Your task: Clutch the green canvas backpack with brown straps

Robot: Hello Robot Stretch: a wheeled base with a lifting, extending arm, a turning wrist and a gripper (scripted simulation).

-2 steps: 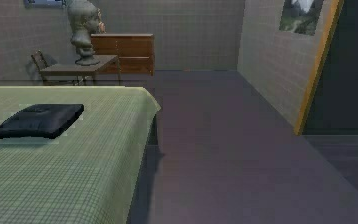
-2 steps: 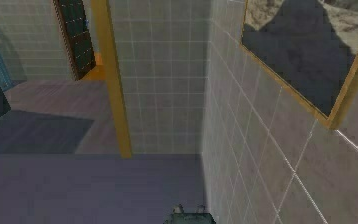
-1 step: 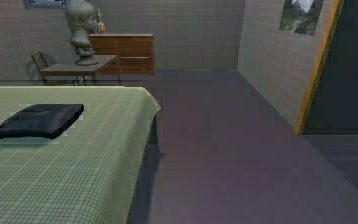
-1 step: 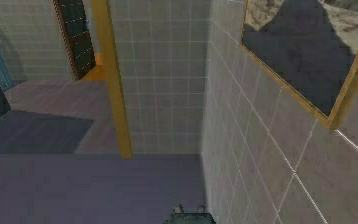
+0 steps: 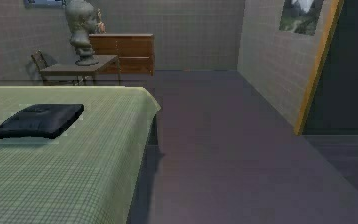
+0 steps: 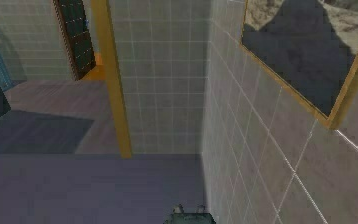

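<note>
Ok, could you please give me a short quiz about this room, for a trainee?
1. True or false: a bust stands on the table.
2. What lies on the bed? A) a red ball B) a dark flat thing C) a lamp
3. Fill in: the door frame in the forward view is ____.
Key: 1 true; 2 B; 3 orange.

Pale grey tiled wall (image 6: 167,80) seen at centre and right. Dark landscape picture in gold frame (image 6: 297,50) hung on it, upper right. Orange upright door-frame post (image 6: 112,80) seen left of centre. Purple-grey floor (image 6: 87,185) seen below. Small dark shape (image 6: 187,214) cut off by bottom edge, not identifiable.
</note>
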